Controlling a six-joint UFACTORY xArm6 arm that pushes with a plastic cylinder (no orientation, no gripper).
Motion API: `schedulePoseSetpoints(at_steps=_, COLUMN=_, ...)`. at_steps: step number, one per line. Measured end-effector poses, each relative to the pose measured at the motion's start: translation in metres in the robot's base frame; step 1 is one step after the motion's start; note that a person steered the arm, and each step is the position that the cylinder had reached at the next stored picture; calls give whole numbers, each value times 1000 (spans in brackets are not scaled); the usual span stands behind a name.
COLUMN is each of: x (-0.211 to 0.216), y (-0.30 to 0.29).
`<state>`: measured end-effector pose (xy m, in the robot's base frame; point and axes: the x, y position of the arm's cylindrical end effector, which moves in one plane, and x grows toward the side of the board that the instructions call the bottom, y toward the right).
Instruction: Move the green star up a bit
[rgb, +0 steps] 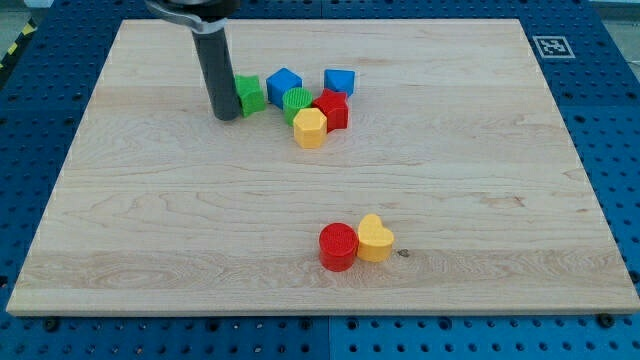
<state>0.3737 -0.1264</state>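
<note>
The green star (249, 94) lies near the view's top, left of centre, at the left end of a cluster of blocks. My tip (226, 116) is on the board right at the star's left side, touching or almost touching it. To the star's right are a blue cube (284, 84), a green cylinder (297, 103), a red block (332, 108), a yellow block (310, 128) and a second blue block (339, 81).
A red cylinder (338, 247) and a yellow heart (375, 238) sit side by side, touching, near the view's bottom centre. The wooden board (150, 220) rests on a blue perforated table. A marker tag (549, 45) is at the board's top right corner.
</note>
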Motion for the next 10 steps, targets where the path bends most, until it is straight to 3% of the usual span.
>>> schedulePoseSetpoints(at_steps=5, x=25, y=35)
schedulePoseSetpoints(at_steps=10, x=-55, y=7)
